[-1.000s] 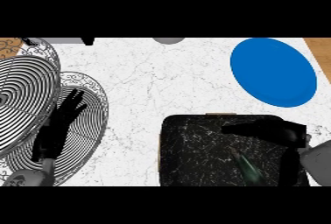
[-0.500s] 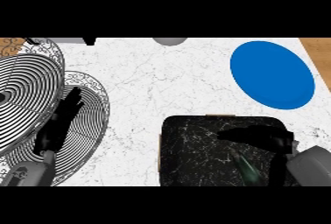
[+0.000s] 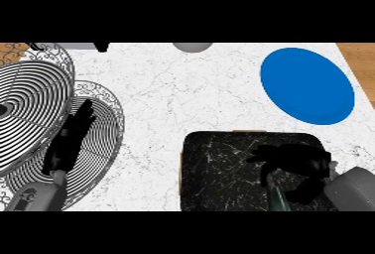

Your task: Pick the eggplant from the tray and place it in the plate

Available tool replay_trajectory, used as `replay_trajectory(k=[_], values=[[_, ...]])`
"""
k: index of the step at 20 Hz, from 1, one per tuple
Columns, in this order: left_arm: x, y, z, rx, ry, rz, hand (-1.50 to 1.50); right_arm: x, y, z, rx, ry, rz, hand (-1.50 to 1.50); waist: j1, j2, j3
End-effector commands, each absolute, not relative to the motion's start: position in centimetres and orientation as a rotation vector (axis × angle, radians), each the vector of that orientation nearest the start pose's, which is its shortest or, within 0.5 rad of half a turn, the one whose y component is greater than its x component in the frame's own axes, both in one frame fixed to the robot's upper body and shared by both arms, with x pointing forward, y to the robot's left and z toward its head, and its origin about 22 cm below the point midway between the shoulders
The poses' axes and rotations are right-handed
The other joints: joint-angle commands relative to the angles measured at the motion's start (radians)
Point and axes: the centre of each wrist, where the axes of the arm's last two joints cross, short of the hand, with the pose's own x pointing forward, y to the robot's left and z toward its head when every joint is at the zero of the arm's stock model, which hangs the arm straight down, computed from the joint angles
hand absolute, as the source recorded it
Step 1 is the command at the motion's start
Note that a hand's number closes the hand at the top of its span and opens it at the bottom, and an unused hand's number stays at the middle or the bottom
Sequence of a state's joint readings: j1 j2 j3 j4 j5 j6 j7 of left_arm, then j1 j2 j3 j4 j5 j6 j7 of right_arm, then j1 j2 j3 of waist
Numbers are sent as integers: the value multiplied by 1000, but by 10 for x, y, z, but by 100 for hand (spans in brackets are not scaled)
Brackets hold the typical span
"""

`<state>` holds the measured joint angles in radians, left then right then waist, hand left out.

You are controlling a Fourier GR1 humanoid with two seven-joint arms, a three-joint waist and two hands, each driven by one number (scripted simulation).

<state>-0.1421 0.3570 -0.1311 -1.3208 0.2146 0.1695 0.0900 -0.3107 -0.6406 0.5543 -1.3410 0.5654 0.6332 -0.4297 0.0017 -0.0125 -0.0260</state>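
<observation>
Fingers [image 3: 273, 153] of right hand [image 3: 296, 161] curled over eggplant [image 3: 278, 197], lying lengthwise toward the near edge on black tray [image 3: 216, 168], left hand [image 3: 70, 141] fingers straight

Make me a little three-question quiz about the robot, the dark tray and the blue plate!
1. True or false: the eggplant already lies on the blue plate.
2. Which hand is over the dark tray? A) left hand B) right hand
3. Fill in: the left hand rests open above a striped wire ____.

Key:
1. False; it is on the tray, under the right hand.
2. B
3. Rack
</observation>
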Motion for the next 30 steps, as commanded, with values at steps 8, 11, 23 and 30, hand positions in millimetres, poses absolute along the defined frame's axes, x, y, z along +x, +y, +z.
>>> replay_trajectory(k=[8, 11, 23, 30], values=[[292, 276, 29, 167, -1413, -83, 0, 279, -239, 1, 324, -1158, 1730, 150, 6, 12, 27], [283, 281, 15, 174, -1407, -75, 0, 277, -246, 11, 132, -1287, 1651, 150, -3, 11, 26], [277, 281, 8, 179, -1387, -56, 0, 301, -169, 86, -695, -1835, 1048, 150, -22, 2, 27], [278, 296, 2, 182, -1384, -78, 0, 315, -199, 109, -966, -1835, 759, 150, -6, 12, 26]])
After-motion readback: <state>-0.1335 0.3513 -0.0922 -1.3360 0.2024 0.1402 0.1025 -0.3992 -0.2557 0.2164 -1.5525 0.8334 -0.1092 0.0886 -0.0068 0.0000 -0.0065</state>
